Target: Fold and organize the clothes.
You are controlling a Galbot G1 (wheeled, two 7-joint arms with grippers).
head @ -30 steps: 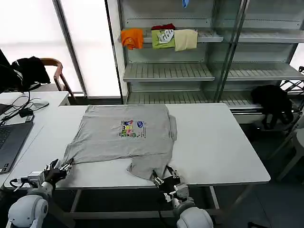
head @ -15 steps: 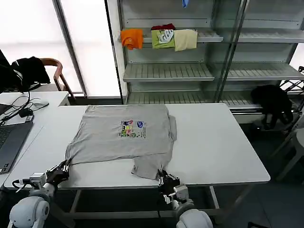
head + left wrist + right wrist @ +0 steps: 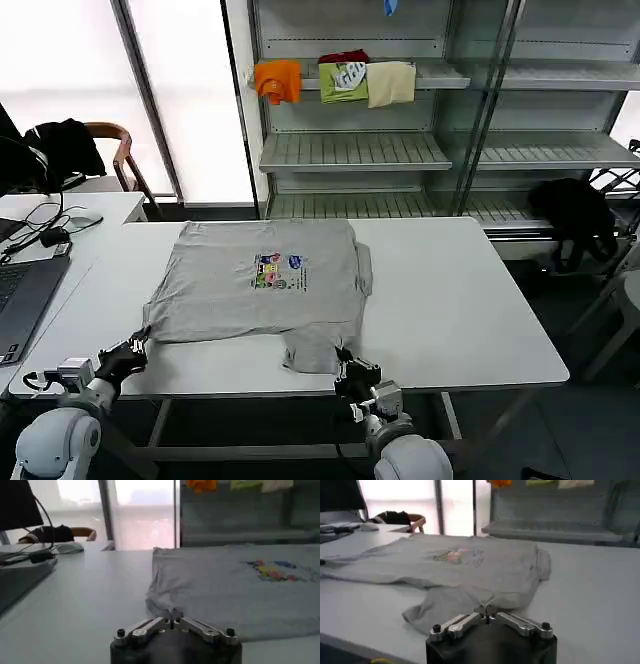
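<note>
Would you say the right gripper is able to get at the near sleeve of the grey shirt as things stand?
Probably yes. The right gripper sits at the table's near edge, right at the shirt's bunched near sleeve, fingers closed together there, with nothing lying between.

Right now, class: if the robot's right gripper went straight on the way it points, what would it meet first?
The right gripper, fingers shut, points across the white table at the light grey cotton short-sleeved shirt. It would likely first meet the shirt's rumpled near sleeve, just ahead.
</note>
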